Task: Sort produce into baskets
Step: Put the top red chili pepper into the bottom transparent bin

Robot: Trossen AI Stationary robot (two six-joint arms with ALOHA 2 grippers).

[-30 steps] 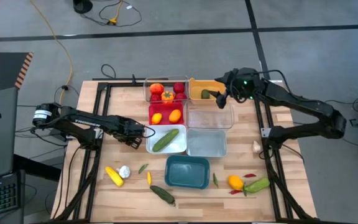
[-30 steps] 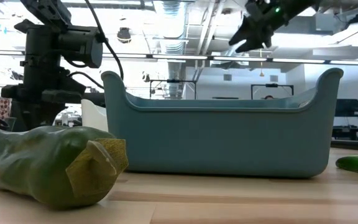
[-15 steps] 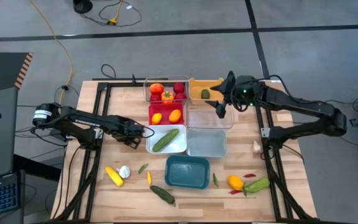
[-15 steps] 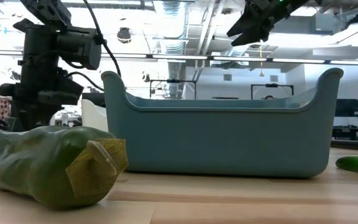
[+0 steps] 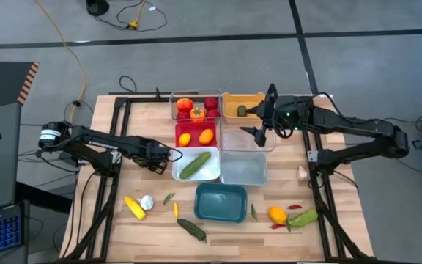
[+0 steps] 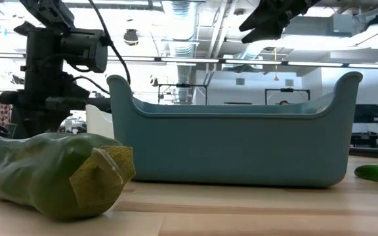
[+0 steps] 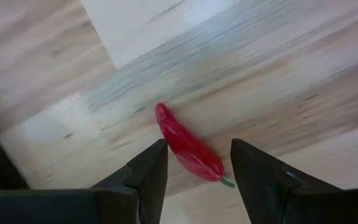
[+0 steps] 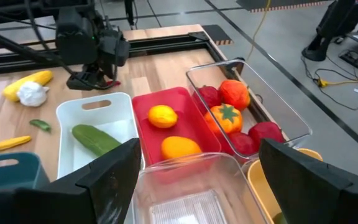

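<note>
Biggest worry first. The wooden bench (image 5: 108, 220) was smooth and bare right beside the white rectangular plastic tray (image 5: 207, 173). That's where the small glossy red plastic chili (image 7: 188, 151) lay, flat on the wood just off the tray's side facing the left arm.

The left gripper (image 7: 197, 151) sat low over it with its fingers spread, one each side, nothing pinched. The chili lay slantwise across the gap and looked closer to one finger. I reckoned closing from there could spin it or squirt it out sideways instead of catching it. It's thin, tapered and shiny, so there's not much to bite on. The white tray's wall was also near enough that a skidding chili could end up against it, where the fingers would struggle to get round.

The right gripper (image 8: 197, 155) was spread wide and carrying nothing. It hung over the clear plastic tray (image 8: 185, 193) sitting corner-to-corner with the white one, so no clash looked likely.

On views, the overhead gave the full layout, with a long green toy cucumber (image 5: 195, 165) inside the white tray, but the left arm hid the chili completely. Only the left wrist camera showed the chili and the gap round it. The low camera was mostly blocked by the teal plastic basket (image 6: 235, 134).
</note>
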